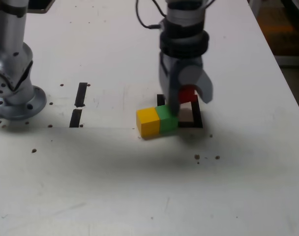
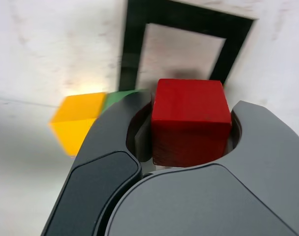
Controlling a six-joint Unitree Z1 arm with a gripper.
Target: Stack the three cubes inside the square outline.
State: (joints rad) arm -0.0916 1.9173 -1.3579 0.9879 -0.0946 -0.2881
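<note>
White tabletop [image 1: 90,172], gripper [image 2: 191,123] clamped on red cube [image 2: 189,120] over square outline [image 1: 196,120], green cube [image 1: 166,119] touching yellow cube [image 1: 148,122] beside it

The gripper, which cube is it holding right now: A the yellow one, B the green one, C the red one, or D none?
C: in the wrist view the gripper is shut on the red cube, while the yellow cube and green cube sit side by side on the table.
</note>
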